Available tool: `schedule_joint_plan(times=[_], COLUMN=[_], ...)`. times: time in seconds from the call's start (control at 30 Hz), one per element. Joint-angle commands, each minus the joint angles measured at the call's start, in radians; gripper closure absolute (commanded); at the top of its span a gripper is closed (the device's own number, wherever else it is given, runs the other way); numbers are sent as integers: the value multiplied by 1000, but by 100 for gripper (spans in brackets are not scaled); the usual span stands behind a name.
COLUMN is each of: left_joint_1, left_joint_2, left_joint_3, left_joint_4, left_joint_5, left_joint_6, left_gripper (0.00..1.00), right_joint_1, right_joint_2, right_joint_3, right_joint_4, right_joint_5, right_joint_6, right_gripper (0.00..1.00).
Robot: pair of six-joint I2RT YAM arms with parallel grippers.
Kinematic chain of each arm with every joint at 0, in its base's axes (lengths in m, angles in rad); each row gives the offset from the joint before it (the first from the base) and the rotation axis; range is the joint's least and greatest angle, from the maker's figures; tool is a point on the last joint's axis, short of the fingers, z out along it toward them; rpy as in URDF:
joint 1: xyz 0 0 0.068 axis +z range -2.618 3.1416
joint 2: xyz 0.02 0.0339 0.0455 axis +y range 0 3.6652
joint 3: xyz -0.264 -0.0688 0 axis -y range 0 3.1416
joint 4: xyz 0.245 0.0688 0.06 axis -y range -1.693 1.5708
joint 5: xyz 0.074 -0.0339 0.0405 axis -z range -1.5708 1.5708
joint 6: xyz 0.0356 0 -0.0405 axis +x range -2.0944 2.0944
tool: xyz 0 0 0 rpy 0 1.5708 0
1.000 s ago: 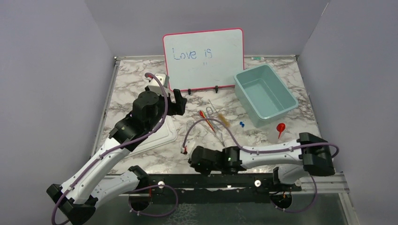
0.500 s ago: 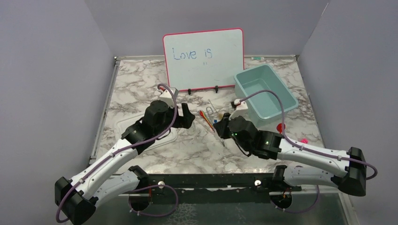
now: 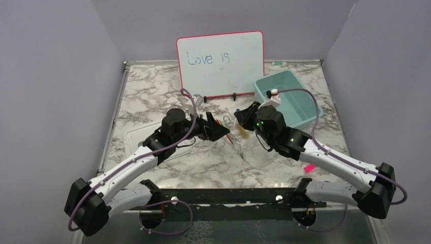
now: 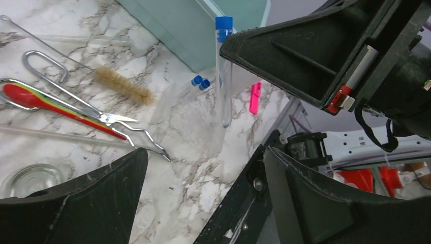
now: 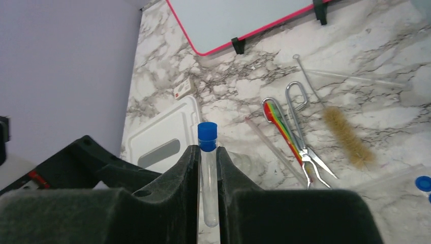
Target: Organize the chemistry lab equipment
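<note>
My right gripper (image 5: pixel 207 152) is shut on a clear test tube (image 5: pixel 207 188) with a blue cap, held upright above the table. The tube (image 4: pixel 223 76) also shows in the left wrist view, in front of my open left gripper (image 4: pixel 204 152), which holds nothing. The two grippers (image 3: pixel 221 131) (image 3: pixel 242 120) face each other at mid-table. Below them lie a wire brush (image 4: pixel 122 85) (image 5: pixel 348 137), metal tweezers (image 4: pixel 104 116) (image 5: pixel 304 140), a red and rainbow stick (image 4: pixel 35 97) (image 5: pixel 281 127), a clear rod (image 4: pixel 61 137) and a small glass beaker (image 4: pixel 30 179).
A teal bin (image 3: pixel 305 119) stands at the back right, behind the right arm. The pink-framed whiteboard (image 3: pixel 221 61) stands at the back. A white tray (image 5: pixel 162 134) lies left. A pink marker (image 3: pixel 309 167) and a clear bag with blue caps (image 4: pixel 199 82) lie right.
The right arm has swung from the near edge to mid-table, towards the bin. The left gripper has come from near the whiteboard to the middle and stayed open.
</note>
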Motion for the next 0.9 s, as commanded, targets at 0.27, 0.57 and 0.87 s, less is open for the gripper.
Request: schedule_joint_plan(times=[0.27, 0.57, 0.87], left_joint_1=[-4, -2, -3], left_joint_2=[172, 177, 149], left_joint_3=[54, 109, 276], left_joint_4=[221, 128, -135], left_joint_5=[108, 77, 128], left_joint_6=[-164, -20, 396], left_gripper=[46, 91, 100], right_joint_1=[-58, -80, -176], right_joint_2=[47, 56, 110], right_joint_3=[40, 27, 259], right_joint_4=[103, 116, -86], right_joint_5=[-259, -342, -651], right_joint_6=[116, 111, -78], right_gripper=[83, 83, 49])
